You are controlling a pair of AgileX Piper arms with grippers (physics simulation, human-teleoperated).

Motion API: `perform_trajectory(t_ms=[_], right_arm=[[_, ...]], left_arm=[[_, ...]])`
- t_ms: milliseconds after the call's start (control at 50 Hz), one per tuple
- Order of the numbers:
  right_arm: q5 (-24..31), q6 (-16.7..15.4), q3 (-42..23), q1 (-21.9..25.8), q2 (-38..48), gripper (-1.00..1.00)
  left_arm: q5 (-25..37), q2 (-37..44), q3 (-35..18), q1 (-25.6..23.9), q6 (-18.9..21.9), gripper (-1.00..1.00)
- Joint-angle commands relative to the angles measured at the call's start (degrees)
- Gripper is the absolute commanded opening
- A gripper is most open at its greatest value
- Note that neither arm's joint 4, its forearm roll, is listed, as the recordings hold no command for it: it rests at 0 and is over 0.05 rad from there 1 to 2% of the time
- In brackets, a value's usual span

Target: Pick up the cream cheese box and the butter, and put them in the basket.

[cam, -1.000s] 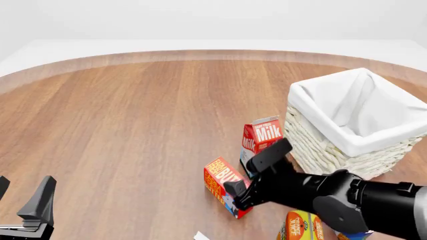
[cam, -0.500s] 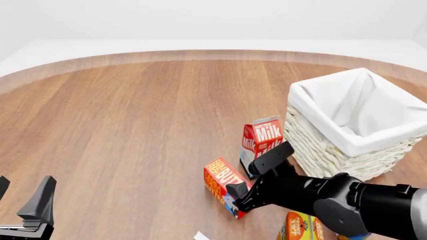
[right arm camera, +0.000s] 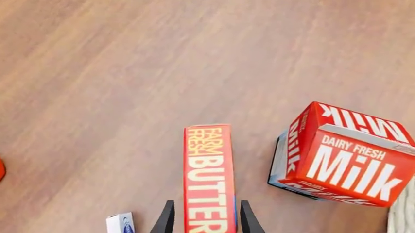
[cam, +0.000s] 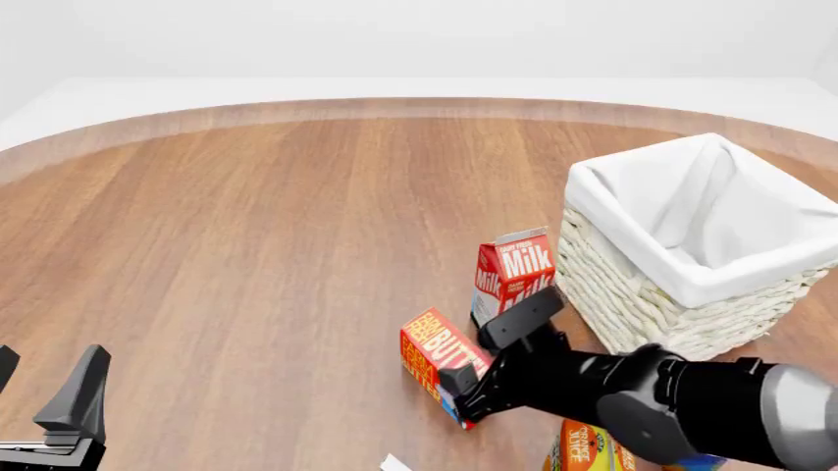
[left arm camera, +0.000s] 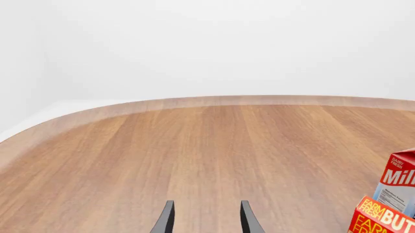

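The butter lies on the wooden table in front of the milk carton, a red and orange box with pale lettering. My right gripper is open and straddles its near end. In the right wrist view the butter runs between the two fingers of the right gripper. The white wicker basket stands at the right. My left gripper is open at the table's near left with nothing in it; the left wrist view shows this left gripper over bare wood. I cannot pick out the cream cheese box with certainty.
An upright red-and-white milk carton stands between the butter and the basket. An orange carton sits under my right arm. A small white-and-blue item lies beside the butter near my right fingers.
My right gripper has moved slightly down and left, closer onto the butter. The left arm has not moved.
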Motion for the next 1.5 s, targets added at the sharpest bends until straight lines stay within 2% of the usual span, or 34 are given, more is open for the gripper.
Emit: perform_trajectory(t_ms=[20,420,520,620,660,720,920,940,1260,1500], right_arm=[[-1.23,0.50,0.01,0.05,2.49,1.00],[-0.93,0.20,-0.98,0.19,4.07,1.00],[-2.72,0.35,-0.36,0.39,5.73,1.00],[-0.79,0.19,-1.12,0.40,5.01,1.00],[-1.67,-0.05,-1.09,0.20,5.99,1.00],[0.93,-0.56,-2.50,-0.35,4.73,1.00],[1.54,-0.53,-2.55,-0.21,3.92,1.00],[1.77,-0.47,-2.62,-0.20,3.70,-1.00],[3.16,-0.44,-3.26,0.79,2.04,-1.00],[7.05,-1.80,-4.48,0.74,-2.80,-1.00]], left_arm=[[0.00,0.00,0.00,0.00,0.00,1.00],[0.00,0.00,0.00,0.01,0.00,1.00],[0.00,0.00,0.00,-0.01,0.00,1.00],[0.00,-0.01,0.00,0.01,-0.01,1.00],[0.00,0.01,0.00,0.00,-0.01,1.00],[0.00,0.00,0.00,0.00,0.00,1.00],[0.00,0.01,0.00,0.00,0.00,1.00],[0.00,0.00,0.00,0.01,0.00,1.00],[0.00,0.00,0.00,-0.01,0.00,1.00],[0.00,0.01,0.00,0.01,0.00,1.00]])
